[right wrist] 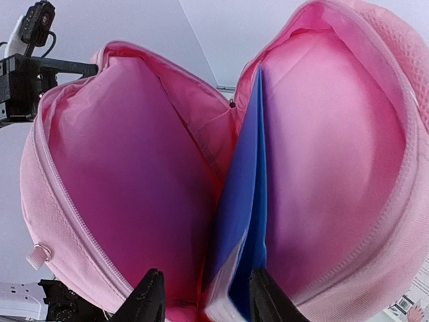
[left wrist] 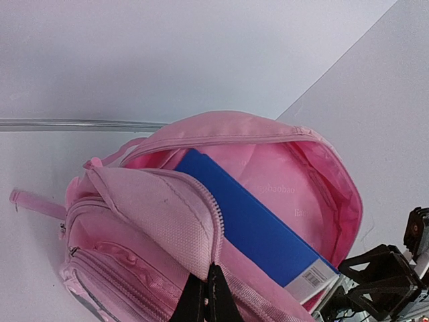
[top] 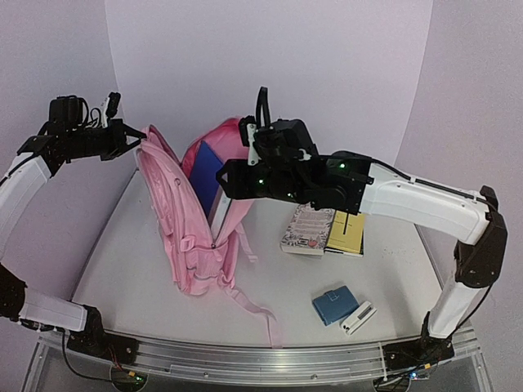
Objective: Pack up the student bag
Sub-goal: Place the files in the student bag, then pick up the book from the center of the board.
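Note:
The pink student bag [top: 196,237] stands upright on the table with its main compartment wide open. My left gripper [top: 140,139] is shut on the zipper edge of the front panel [left wrist: 208,282] and holds that panel pulled to the left. A blue book [top: 206,175] stands inside the bag against the back wall; it also shows in the left wrist view [left wrist: 255,221] and the right wrist view [right wrist: 244,194]. My right gripper [top: 222,184] is at the bag's mouth, open [right wrist: 204,275], with the book's near edge between its fingers, close to the right one.
A patterned book [top: 309,229] and a yellow book [top: 346,233] lie side by side right of the bag. A blue case [top: 335,305] and a small white object [top: 358,317] lie near the front right. Bag straps [top: 257,314] trail toward the front edge.

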